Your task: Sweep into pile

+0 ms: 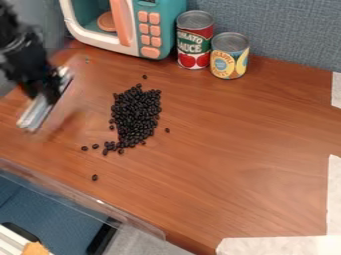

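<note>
At the upper left, my black gripper point(50, 89) hangs over the table, shut on a sweeping tool point(39, 110) with a pale, clear-edged strip and what looks like a transparent blade. The tool is tilted, its lower end toward the left edge. To its right, a heap of small black beans point(135, 114) lies on the brown wooden table point(233, 149), narrowing toward the bottom. A few beans lie apart: one above the heap point(144, 76), one to its right point(166, 130), and one well below point(94, 178).
A teal and white toy microwave point(160, 30) stands at the back, beside a tomato sauce can point(194, 42) and a yellow-labelled can point(230, 57). A clear plastic rim point(100, 203) runs along the lower left table edge. White paper or tape point(279, 245) borders the lower right.
</note>
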You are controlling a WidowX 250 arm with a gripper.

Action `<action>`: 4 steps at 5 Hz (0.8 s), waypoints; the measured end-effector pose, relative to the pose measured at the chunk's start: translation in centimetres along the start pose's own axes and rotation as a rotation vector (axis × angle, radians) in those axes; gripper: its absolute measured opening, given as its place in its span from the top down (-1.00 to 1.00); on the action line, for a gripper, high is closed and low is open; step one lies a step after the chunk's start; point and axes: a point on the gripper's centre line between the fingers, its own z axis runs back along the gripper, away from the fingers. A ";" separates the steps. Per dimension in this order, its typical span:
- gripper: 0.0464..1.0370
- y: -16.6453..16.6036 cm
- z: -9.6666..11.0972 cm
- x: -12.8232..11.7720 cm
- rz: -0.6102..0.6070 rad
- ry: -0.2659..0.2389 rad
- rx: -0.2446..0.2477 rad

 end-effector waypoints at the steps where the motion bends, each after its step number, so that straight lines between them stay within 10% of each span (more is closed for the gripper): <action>1: 0.35 0.9 -0.5 -0.2 -0.049 0.042 0.014; 4: 0.26 0.4 -1.9 1.6 -0.129 0.197 0.061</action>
